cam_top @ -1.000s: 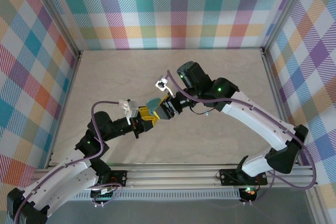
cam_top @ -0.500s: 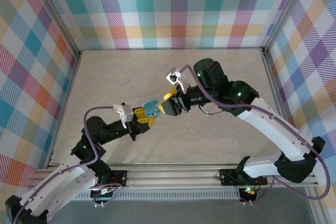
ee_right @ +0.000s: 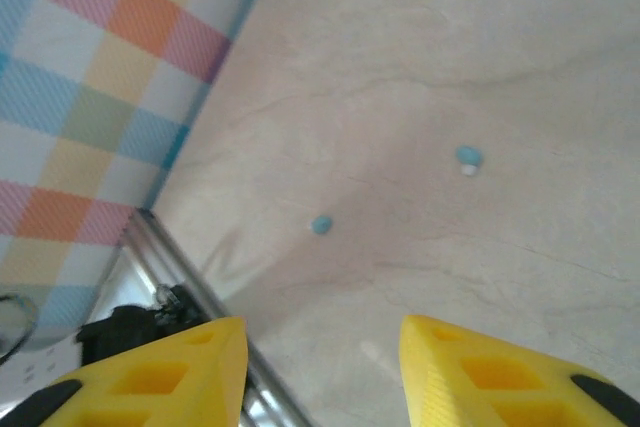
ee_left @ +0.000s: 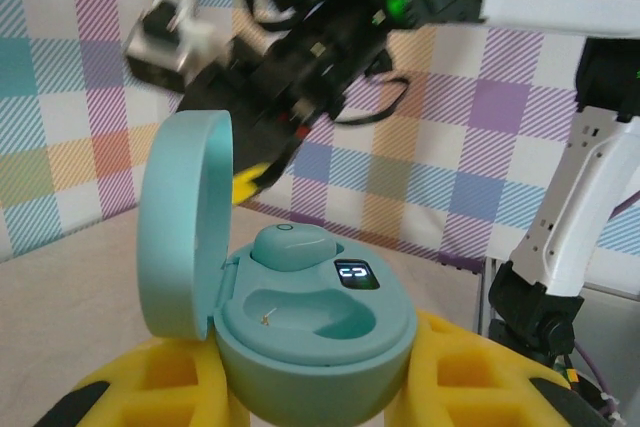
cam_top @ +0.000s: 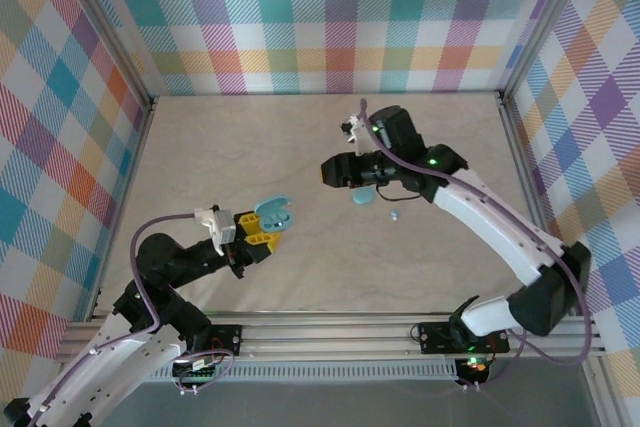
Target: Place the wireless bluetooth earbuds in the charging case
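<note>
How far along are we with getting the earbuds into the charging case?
Done: the case is open, with one earbud seated inside. In hand: the left fingers grip the case; the right fingers are open and empty. Left: the near slot is empty, and two loose earbuds lie on the table.

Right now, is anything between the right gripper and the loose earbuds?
Nothing visible. The open right gripper looks onto bare beige table, where two tiny pale blue earbuds lie apart. The left gripper holds the light blue charging case open, its front slot empty.
</note>
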You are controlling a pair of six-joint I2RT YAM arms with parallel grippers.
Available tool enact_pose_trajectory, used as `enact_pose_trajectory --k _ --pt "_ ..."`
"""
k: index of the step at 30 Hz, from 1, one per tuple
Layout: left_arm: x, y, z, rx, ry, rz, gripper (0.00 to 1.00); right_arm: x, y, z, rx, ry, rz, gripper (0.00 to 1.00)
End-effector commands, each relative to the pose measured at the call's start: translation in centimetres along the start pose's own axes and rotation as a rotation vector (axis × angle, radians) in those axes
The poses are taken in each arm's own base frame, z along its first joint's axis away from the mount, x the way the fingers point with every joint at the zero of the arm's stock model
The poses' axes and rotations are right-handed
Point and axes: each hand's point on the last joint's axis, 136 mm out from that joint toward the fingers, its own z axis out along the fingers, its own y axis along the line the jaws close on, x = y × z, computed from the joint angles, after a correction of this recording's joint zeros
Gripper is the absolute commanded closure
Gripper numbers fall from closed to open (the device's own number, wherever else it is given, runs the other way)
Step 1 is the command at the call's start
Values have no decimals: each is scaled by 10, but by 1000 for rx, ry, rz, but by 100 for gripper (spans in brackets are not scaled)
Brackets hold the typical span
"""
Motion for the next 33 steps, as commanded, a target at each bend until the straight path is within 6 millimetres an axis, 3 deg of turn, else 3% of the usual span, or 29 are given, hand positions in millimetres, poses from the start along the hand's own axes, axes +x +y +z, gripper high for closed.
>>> enact_pose_trajectory --k 1,4,8,14,22,33 --pt "-19 -10 -6 29 -25 31 100 6 -26 40 77 31 97 57" --pt "-23 -14 -8 40 -16 35 100 10 -29 87 91 103 105 60" --pt "-26 -16 -10 43 -20 41 100 21 -10 150 104 226 50 60" --pt "-26 -17 -15 36 -18 39 100 66 17 215 50 349 93 65" --pt "-28 -16 -20 17 -31 45 100 105 10 255 130 361 165 76" --pt "-26 -16 -21 13 -11 46 100 136 14 276 258 386 126 64"
